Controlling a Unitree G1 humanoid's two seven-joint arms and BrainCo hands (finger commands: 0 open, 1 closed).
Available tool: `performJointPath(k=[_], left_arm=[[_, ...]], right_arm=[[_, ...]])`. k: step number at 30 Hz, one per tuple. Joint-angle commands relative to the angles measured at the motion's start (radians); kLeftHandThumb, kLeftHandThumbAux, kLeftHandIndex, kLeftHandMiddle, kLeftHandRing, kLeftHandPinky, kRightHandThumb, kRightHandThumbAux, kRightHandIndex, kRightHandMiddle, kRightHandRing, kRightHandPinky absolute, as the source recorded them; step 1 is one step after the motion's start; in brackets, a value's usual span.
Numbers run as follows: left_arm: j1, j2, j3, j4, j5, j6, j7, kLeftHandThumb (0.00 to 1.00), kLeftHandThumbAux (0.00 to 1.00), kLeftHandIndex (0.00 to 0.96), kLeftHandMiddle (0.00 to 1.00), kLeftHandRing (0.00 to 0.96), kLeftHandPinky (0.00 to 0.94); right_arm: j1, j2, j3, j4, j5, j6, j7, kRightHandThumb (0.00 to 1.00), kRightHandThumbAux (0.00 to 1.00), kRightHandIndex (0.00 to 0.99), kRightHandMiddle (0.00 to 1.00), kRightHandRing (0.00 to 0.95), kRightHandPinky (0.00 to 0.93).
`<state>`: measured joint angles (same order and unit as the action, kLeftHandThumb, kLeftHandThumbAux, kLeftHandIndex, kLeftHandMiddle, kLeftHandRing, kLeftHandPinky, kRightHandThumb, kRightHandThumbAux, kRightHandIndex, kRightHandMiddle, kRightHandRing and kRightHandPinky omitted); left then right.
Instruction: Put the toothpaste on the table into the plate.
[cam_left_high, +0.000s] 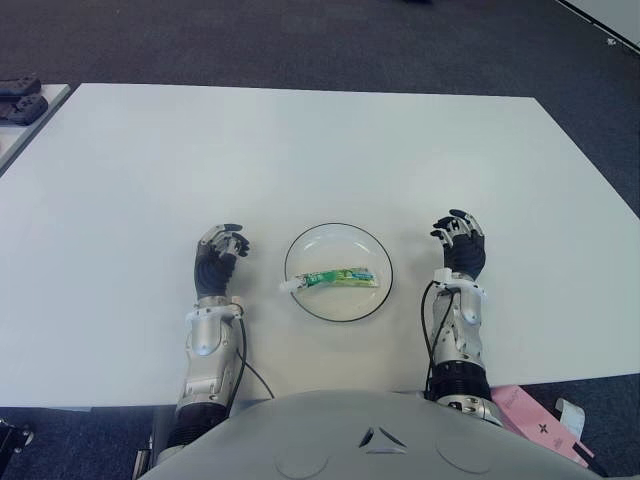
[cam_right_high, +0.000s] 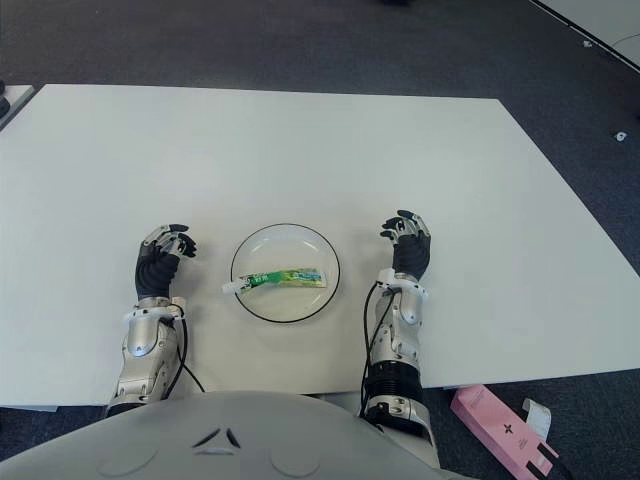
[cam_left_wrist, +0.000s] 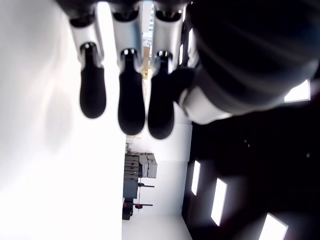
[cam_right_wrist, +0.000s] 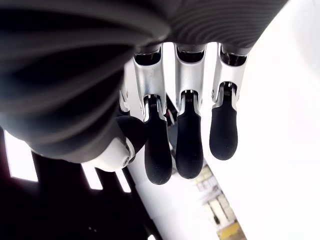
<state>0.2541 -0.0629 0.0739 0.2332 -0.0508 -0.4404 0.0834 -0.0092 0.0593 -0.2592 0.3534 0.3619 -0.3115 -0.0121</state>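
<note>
A green and white toothpaste tube (cam_left_high: 336, 278) lies flat inside the white plate with a dark rim (cam_left_high: 338, 234), its cap end at the plate's left edge. My left hand (cam_left_high: 218, 257) shows on the white table (cam_left_high: 300, 150) left of the plate, fingers relaxed and holding nothing. To the right of the plate is my right hand (cam_left_high: 459, 246), also relaxed and empty. Both wrist views show fingers (cam_left_wrist: 131, 100) and fingers (cam_right_wrist: 190, 140) loosely extended with nothing between them.
A pink box (cam_left_high: 540, 425) lies on the dark floor beyond the table's near right corner. Dark objects (cam_left_high: 20, 100) sit on another surface at the far left. The table's near edge runs under both forearms, well back from the wrists.
</note>
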Motion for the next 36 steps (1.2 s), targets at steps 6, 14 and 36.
performJointPath(k=[6, 14, 36], left_arm=[[0.021, -0.004, 0.005, 0.009, -0.009, 0.019, -0.011, 0.697, 0.719, 0.436, 0.595, 0.588, 0.582], [0.02, -0.005, 0.003, 0.011, -0.007, 0.019, -0.004, 0.697, 0.719, 0.436, 0.591, 0.591, 0.584], [0.023, -0.005, 0.003, 0.006, -0.03, 0.033, -0.022, 0.7, 0.718, 0.437, 0.59, 0.584, 0.563]], right_arm=[[0.007, 0.021, 0.013, 0.028, -0.042, -0.043, 0.017, 0.705, 0.723, 0.434, 0.606, 0.595, 0.576], [0.051, 0.021, 0.041, 0.002, -0.057, -0.045, 0.073, 0.705, 0.722, 0.434, 0.599, 0.576, 0.557], [0.134, 0.028, 0.125, -0.078, -0.152, 0.0, 0.025, 0.706, 0.721, 0.433, 0.596, 0.565, 0.547]])
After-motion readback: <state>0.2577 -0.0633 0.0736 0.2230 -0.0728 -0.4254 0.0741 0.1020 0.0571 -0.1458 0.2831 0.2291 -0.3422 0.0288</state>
